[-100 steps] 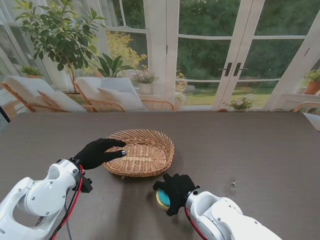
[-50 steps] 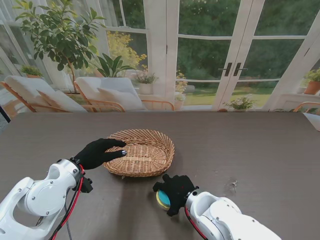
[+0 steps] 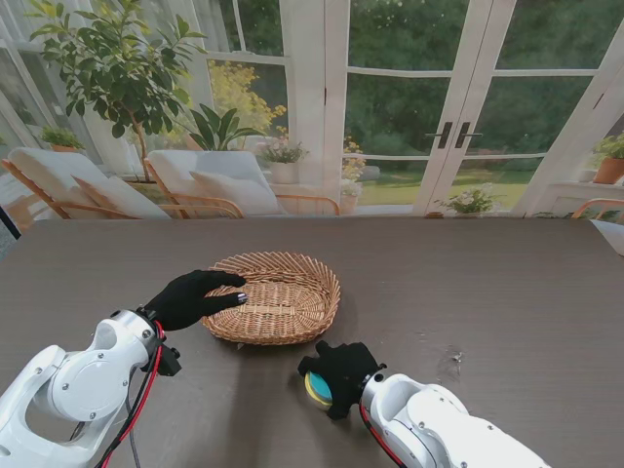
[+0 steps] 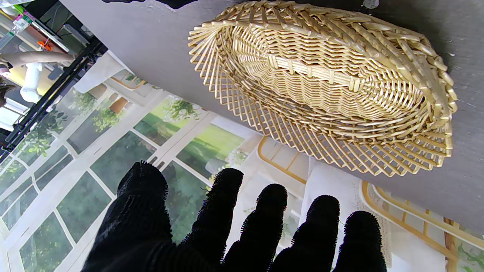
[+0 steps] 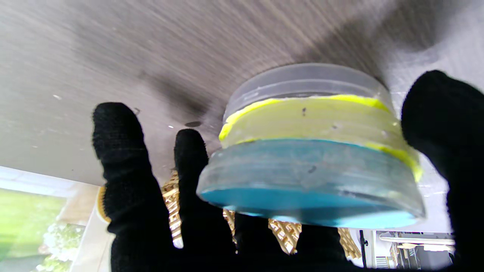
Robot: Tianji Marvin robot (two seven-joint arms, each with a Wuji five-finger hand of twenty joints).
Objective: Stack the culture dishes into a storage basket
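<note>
So far the basket (image 3: 277, 297) holds nothing — the right robot hand (image 3: 340, 373) grips the stack of dishes (image 5: 310, 151) on the worktop (image 3: 507, 292), while the left robot hand (image 3: 191, 297), fingers spread and holding nothing, hovers above the basket.

a home sunroom: glass french doors (image 3: 453, 107), cushioned lounge chairs (image 3: 210, 182) upper left, potted tree (image 3: 112, 68), garden beyond the dark table (image 3: 487, 283).

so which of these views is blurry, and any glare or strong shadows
Right wrist view: the table is streaked with blur, and the stacked dishes look soft. Left wrist view: sharp, the basket crisp. Stand view: sharp, soft daylight, a faint shadow beside the basket, no glare.
</note>
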